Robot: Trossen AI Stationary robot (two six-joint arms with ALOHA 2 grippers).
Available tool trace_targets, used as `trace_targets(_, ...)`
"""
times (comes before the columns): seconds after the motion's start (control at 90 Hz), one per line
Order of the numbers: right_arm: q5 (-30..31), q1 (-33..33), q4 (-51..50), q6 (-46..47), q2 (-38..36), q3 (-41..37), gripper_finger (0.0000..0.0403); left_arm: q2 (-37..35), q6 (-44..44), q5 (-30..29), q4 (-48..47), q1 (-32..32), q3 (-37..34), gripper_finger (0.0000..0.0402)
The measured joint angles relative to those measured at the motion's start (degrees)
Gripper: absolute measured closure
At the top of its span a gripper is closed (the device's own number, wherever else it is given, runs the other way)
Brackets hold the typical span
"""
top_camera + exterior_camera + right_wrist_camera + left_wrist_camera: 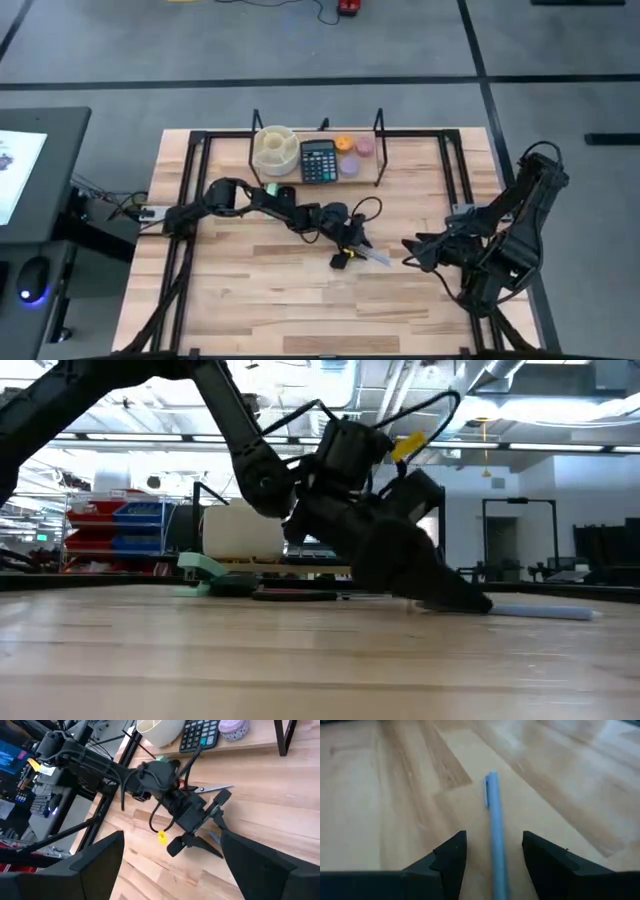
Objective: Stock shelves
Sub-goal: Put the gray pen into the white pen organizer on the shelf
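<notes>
One slim pale-blue plastic pen (494,825) is lying on the wooden bench (250,290), well in front of the low wooden rack (375,172). The left end effector (492,860) is straddling it, open, gripping nothing; closing off-centre could roll it away. The right end effector (170,865) is waiting open beside.

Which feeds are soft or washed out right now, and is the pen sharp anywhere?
Left wrist view: the blue pen between the open left gripper fingers is blurred, the tabletop soft. Low view: bright ceiling lights leave the left arm a dark silhouette. High view: evenly lit, but the pen shows small. Right wrist view: right gripper fingers are out of focus.
</notes>
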Motion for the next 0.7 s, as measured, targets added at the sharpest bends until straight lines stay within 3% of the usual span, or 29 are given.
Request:
trace_targets(0.244, 0.04, 0.0, 0.1, 0.2, 0.0, 0.0, 0.0084, 0.66, 2.3, -5.98, -6.79, -1.85, -0.06, 0.0259)
trace_targets(0.511, 0.2, -0.07, 0.68, 0.2, 0.0, 0.0, 0.0084, 0.43, 3.37, -8.0, -13.32, -3.57, 0.06, 0.0384)
trace_targets(0.7, 0.24, -0.06, 1.67, 0.2, 0.0, -0.01, 0.0084, 0.37, 1.06, -9.16, -13.14, -3.63, -0.03, 0.0394)
